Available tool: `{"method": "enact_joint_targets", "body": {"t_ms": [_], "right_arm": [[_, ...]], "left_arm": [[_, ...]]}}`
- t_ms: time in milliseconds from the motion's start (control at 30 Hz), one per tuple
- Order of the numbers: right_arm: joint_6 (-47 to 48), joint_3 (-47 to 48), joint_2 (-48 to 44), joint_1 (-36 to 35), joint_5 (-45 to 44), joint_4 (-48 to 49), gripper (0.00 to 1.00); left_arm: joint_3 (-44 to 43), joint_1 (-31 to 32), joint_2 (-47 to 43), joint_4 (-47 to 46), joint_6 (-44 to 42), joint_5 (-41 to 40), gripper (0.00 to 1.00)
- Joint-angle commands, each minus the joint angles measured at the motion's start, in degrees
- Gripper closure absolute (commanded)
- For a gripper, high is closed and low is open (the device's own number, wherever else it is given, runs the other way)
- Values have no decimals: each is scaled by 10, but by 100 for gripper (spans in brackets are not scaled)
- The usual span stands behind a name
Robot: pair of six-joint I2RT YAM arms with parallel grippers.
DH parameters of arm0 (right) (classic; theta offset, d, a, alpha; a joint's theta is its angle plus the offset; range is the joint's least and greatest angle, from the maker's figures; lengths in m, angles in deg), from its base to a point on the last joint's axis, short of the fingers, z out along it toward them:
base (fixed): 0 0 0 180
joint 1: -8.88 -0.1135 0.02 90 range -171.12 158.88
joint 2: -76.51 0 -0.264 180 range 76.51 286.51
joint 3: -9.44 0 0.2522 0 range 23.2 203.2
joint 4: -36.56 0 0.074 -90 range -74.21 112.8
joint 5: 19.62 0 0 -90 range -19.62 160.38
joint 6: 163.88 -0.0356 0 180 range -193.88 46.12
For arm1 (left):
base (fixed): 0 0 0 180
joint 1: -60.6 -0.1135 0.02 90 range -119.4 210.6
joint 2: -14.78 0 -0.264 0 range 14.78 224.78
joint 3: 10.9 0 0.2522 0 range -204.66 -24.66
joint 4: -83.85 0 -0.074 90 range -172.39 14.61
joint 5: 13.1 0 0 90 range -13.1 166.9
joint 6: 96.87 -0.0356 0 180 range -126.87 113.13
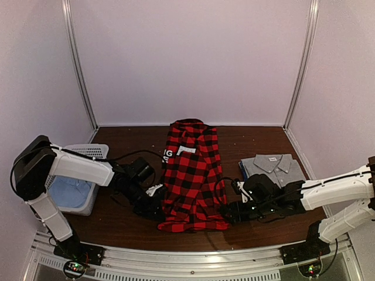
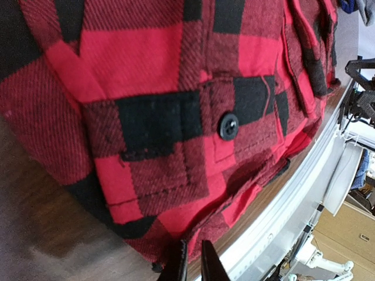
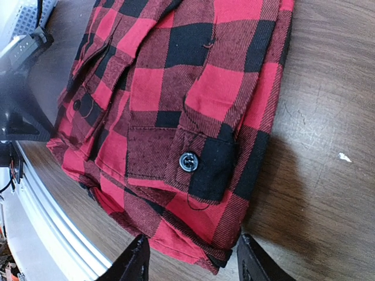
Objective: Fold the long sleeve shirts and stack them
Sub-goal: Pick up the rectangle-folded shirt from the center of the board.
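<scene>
Your left gripper [image 2: 194, 264] has its fingers pinched nearly together on the near hem of the flannel shirt [image 2: 176, 88]. Your right gripper [image 3: 196, 266] has its fingers apart, straddling the hem's other corner. Only the top view shows the flannel lying lengthwise mid-table [image 1: 105, 225], with the folded grey shirt [image 1: 272, 167] just to its right.

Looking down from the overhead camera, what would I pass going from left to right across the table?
White plastic mesh basket → left arm's black gripper → red-and-black checked flannel shirt → right arm's black gripper → folded grey collared shirt.
</scene>
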Motion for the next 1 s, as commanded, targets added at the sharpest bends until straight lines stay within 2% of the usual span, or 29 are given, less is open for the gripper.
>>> {"method": "enact_joint_targets", "body": {"t_ms": [0, 300, 467, 600, 767, 967], "right_arm": [[2, 6, 6, -2, -6, 16, 48], [4, 9, 19, -2, -3, 19, 48], [-10, -4, -4, 0, -13, 18, 47], [-27, -28, -22, 16, 0, 33, 45], [-48, -61, -38, 41, 40, 82, 40], [-71, -102, -24, 73, 83, 160, 40]], "left_arm": [[19, 15, -12, -16, 13, 22, 90], [35, 26, -43, -16, 24, 36, 89], [1, 22, -81, 13, 22, -4, 89], [13, -8, -104, 3, 42, -25, 88], [50, -57, -110, -50, 63, -24, 80], [81, -65, -75, -134, 90, -14, 66]]}}
